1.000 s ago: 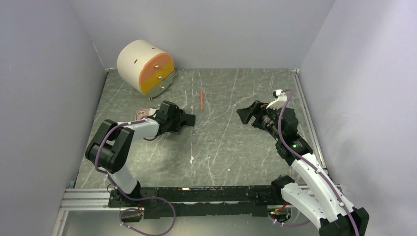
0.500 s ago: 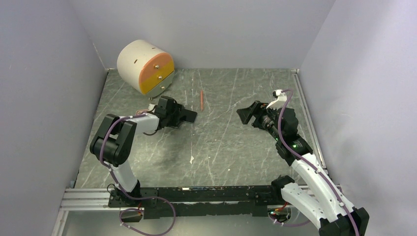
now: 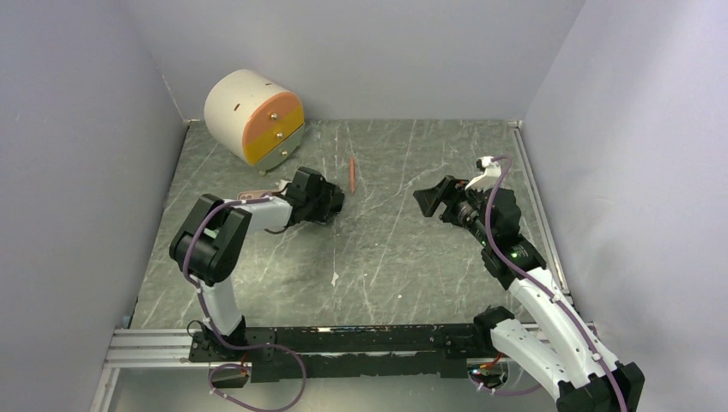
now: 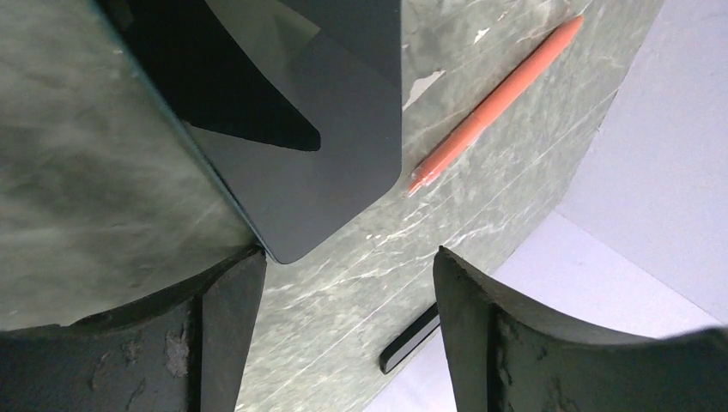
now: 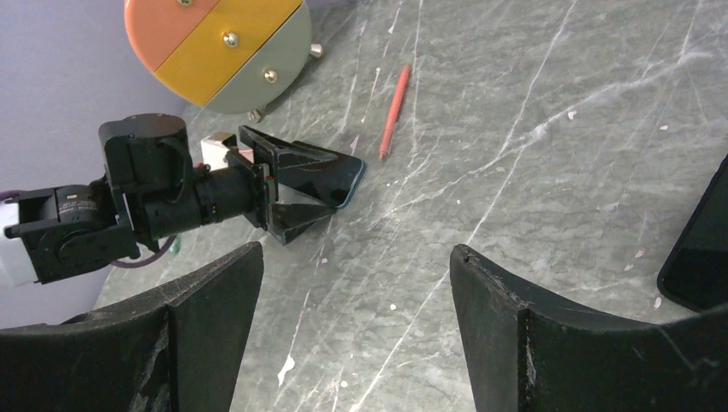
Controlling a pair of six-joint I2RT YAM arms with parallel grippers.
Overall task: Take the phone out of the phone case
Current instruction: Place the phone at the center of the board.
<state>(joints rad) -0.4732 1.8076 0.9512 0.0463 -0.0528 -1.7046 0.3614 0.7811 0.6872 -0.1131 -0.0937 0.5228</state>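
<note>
The phone [image 4: 330,129] is a dark glass slab with a teal edge, lying flat on the table; it also shows in the right wrist view [image 5: 342,182]. My left gripper [image 3: 330,202] is low over it and open, one fingertip [image 4: 245,275] touching the phone's near corner and the other standing apart over bare table. The pink phone case [image 3: 251,195] lies just behind that gripper, mostly hidden by the arm. My right gripper [image 3: 427,199] hangs open and empty over the table's right half, facing the left gripper.
A red pen [image 3: 352,174] lies just beyond the phone. A round white drawer unit with orange and yellow fronts [image 3: 253,118] stands at the back left. A second dark flat slab [image 5: 700,249] lies by my right gripper, cut off by the frame. Walls close in on three sides.
My left arm has swung right and its gripper has turned and moved over the phone, now covering most of it from above. The right arm has not moved.
</note>
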